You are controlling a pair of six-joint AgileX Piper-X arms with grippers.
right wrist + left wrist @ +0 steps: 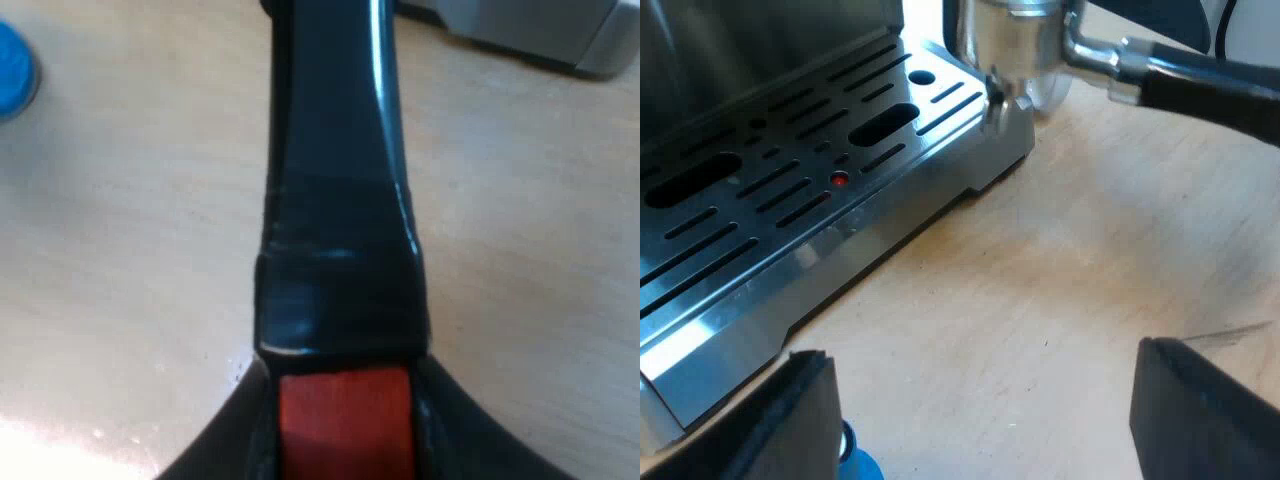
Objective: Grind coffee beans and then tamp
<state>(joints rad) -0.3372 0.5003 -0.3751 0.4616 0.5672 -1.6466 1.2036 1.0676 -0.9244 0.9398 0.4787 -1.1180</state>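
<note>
Light wood table (1060,280) w/ espresso machine (790,200) base on it; blue tamper (15,72) on wood nr it.

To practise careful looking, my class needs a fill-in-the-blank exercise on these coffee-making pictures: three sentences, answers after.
1. The right gripper is shut on the holder, whose dark handle ends in ____.
2. The left gripper hangs over the table with its fingers ____.
3. The tamper beside a left finger is coloured ____.
Missing words: red; open; blue.
</note>
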